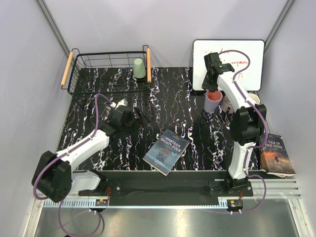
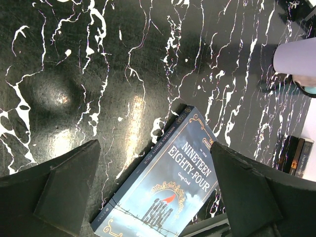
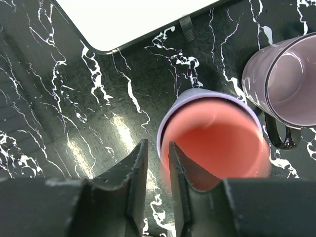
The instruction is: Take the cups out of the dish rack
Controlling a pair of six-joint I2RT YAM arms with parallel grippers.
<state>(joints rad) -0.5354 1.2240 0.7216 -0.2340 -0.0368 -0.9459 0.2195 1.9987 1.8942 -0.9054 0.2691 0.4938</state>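
Desk (image 1: 187, 113): black, white-veined, glossy, with lamp glare in both wrist views. It is closed in by plain grey walls (image 1: 148, 24) at the back and sides, so you have room overhead but little to the sides. Dish rack (image 1: 106, 84): far left corner of the desk. Whiteboard (image 1: 228, 59): far right. Book (image 1: 167, 152): flat at centre near, to the right of and nearer than the left end effector (image 2: 153, 145), whose fingers are spread wide with nothing between them. Only one cup shows in the rack, the green cup (image 1: 139, 68), standing on end in the right far corner with its long axis vertical and probably mouth down. It lies ahead of that end effector and slightly to its right, beyond the rack's near wall. The left arm is clearly the nearer one, so you would reach from above with it. Right side: pink cup (image 3: 217, 143) nested in the lilac cup (image 3: 197, 93), standing on the desk beside a mauve mug (image 3: 289, 79). Right end effector (image 3: 158, 143): fingers drawn almost together, the stack's rim running into the slit; you cannot tell whether it is pinched.
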